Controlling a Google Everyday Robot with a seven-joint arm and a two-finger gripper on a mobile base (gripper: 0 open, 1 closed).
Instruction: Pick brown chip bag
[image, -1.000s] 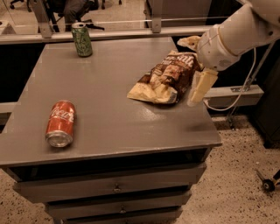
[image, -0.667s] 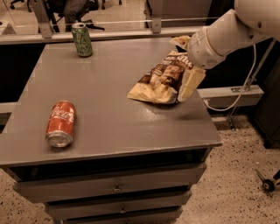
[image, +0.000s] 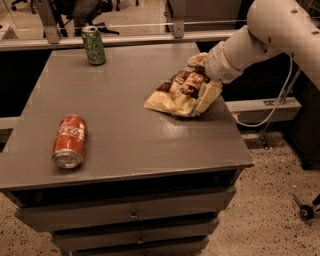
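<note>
The gripper (image: 207, 98) is at the brown chip bag (image: 176, 93), on its right end; whether it is clamped, I cannot tell. A shallow edge hold may let the foil slip.

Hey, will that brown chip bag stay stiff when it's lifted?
Probably floppy: the brown chip bag looks crinkled. Likely light, so it may slide when nudged. With the hand at its right end, the far end could sag.

Right end of the brown chip bag (image: 177, 92) was hidden behind the pincer (image: 204, 100) resting against it; bag lettering too small to read. The arm (image: 270, 30) ran off the top-right edge. The bottom drawer (image: 135, 245) under the tabletop (image: 125, 145) was cropped. The green can (image: 93, 46) label was unreadable.
</note>
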